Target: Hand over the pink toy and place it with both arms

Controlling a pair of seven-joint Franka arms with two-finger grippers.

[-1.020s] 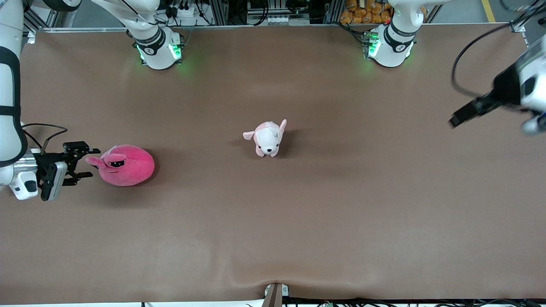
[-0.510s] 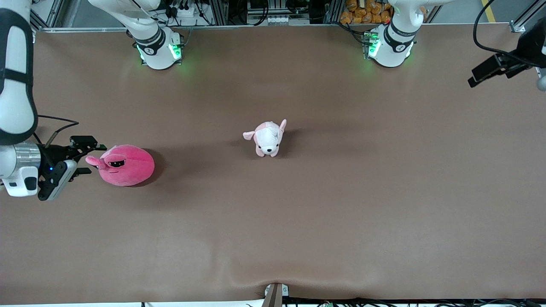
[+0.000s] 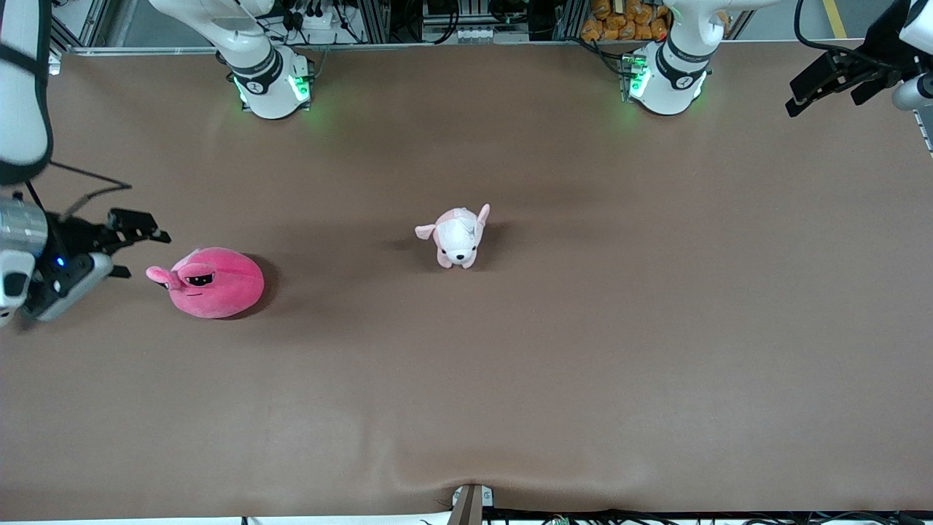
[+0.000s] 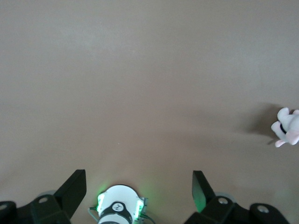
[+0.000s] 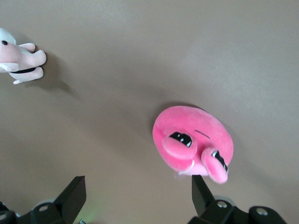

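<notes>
The pink toy [image 3: 211, 282], a hot-pink round plush with sleepy black eyes on stalks, lies on the brown table toward the right arm's end. It also shows in the right wrist view [image 5: 194, 144]. My right gripper [image 3: 135, 251] is open and empty, in the air high above the toy, not touching it; its own view shows it too [image 5: 138, 196]. My left gripper [image 3: 824, 87] is open and empty, high over the left arm's end of the table; its own view shows it too [image 4: 139, 191].
A small pale pink-and-white puppy plush [image 3: 458, 237] stands at the table's middle, also in the right wrist view [image 5: 18, 60] and left wrist view [image 4: 287, 128]. The left arm's base [image 4: 117, 211] shows between the left fingers. The mat has a ripple at its near edge [image 3: 466, 485].
The right gripper has drawn back and up from the pink toy, staying open. The left gripper has swung away toward the table's corner by its base. The toys have not moved.
</notes>
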